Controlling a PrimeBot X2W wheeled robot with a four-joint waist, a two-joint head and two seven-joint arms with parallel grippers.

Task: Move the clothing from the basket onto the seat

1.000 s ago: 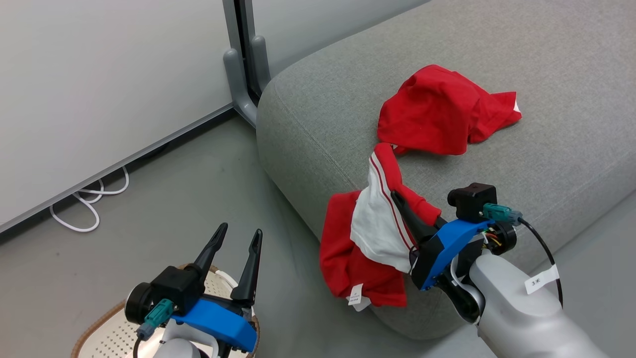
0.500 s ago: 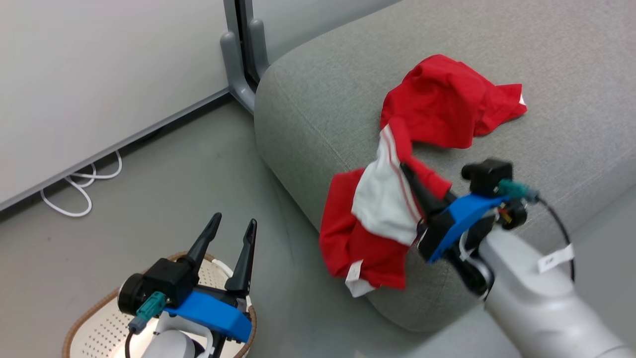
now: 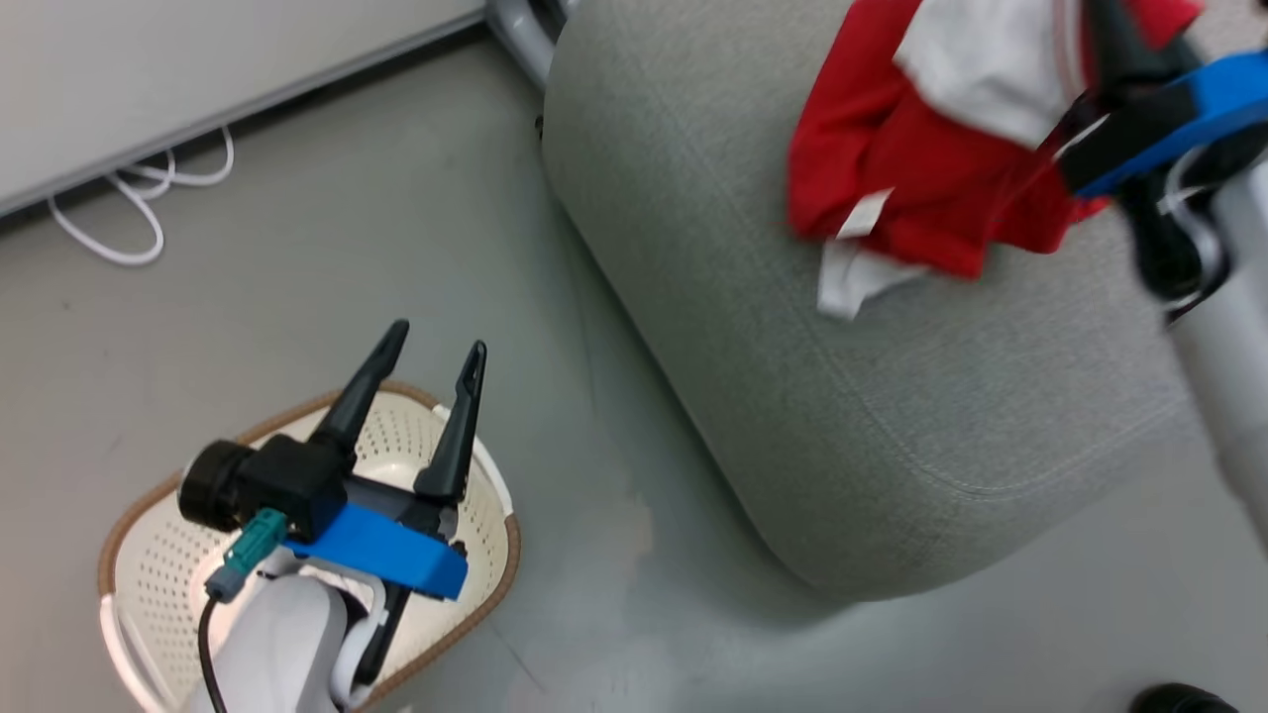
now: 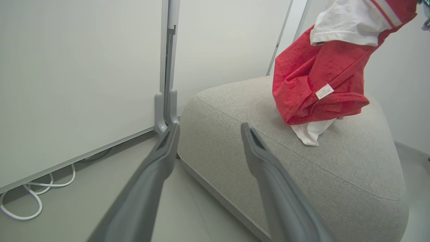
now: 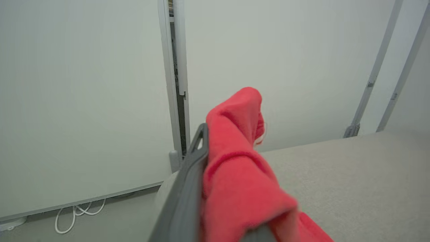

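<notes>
My right gripper (image 3: 1109, 50) is clamped on the red garment (image 3: 921, 168) with the white lining. The garment hangs from the gripper, and its lower end rests on the seat (image 3: 792, 396) near the rounded corner. My left gripper (image 3: 436, 342) hovers above the basket (image 3: 158, 584), fingers spread wide and holding nothing. The basket stands on the floor (image 3: 327, 257) beside the seat.

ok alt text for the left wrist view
A red garment with white stripes and white lining hangs from above, its lower end touching a grey fabric seat cushion. The left gripper stands open in the foreground, before a pale wall.
</notes>
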